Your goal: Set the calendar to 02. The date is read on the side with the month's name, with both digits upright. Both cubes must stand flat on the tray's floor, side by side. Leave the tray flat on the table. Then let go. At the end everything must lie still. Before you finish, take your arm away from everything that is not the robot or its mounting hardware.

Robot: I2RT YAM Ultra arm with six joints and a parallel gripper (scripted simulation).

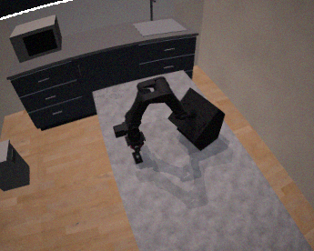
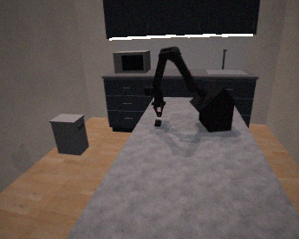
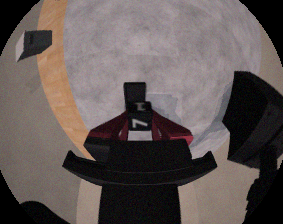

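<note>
My gripper (image 3: pixel 140 113) (image 2: pixel 159 111) is shut on a small black cube (image 3: pixel 138 123), with the table's front side ahead of it. In the wrist view this cube shows a white 7 turned on its side, and a further white mark on its narrow far face. The small dark tray (image 3: pixel 135 92) (image 2: pixel 158 123) (image 1: pixel 137 157) is on the table, just below and beyond the held cube. The near part of the tray is hidden behind the held cube in the wrist view. The month's name and any cube in the tray cannot be made out.
A large black box (image 1: pixel 198 119) (image 2: pixel 216 110) (image 3: pixel 254 117) stands at the arm's base on the grey table (image 1: pixel 180 227) (image 2: pixel 180 195). The table's left edge runs close beside the tray. A grey cabinet (image 1: pixel 9 168) (image 2: pixel 70 135) stands on the floor off to the left.
</note>
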